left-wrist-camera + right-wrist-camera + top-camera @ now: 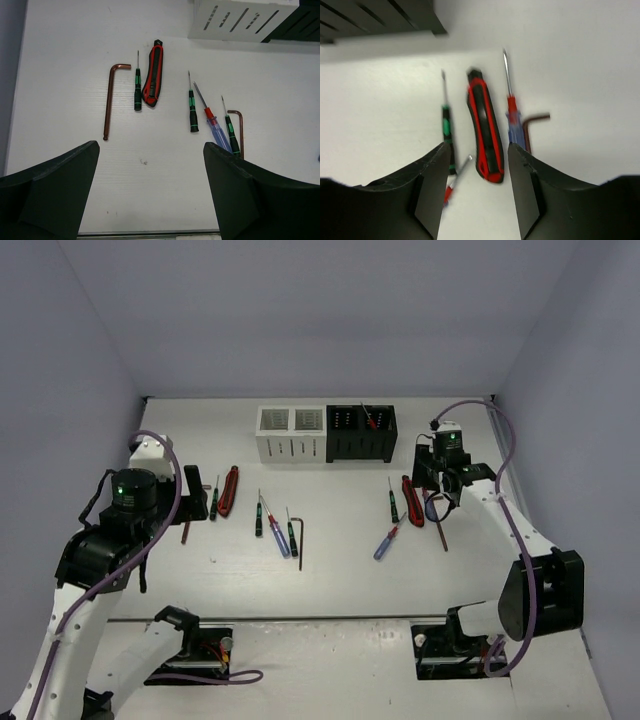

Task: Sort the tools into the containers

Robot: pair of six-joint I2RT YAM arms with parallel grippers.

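We've got the tools lying loose in two clusters across the middle of the overhead view. On the left are a red tool point(153, 75), green screwdrivers point(138, 90) and a copper hex key point(107, 100). On the right is a second red tool point(486, 135), beside a blue screwdriver point(385, 543). One red screwdriver point(372, 420) sits in the black box point(360, 450), upper centre, which touches the white box point(290, 450). The right gripper point(479, 149) hovers over the right cluster, fingers apart, holding nothing. The left gripper point(150, 150) gapes wide and empty above the table point(330, 575).
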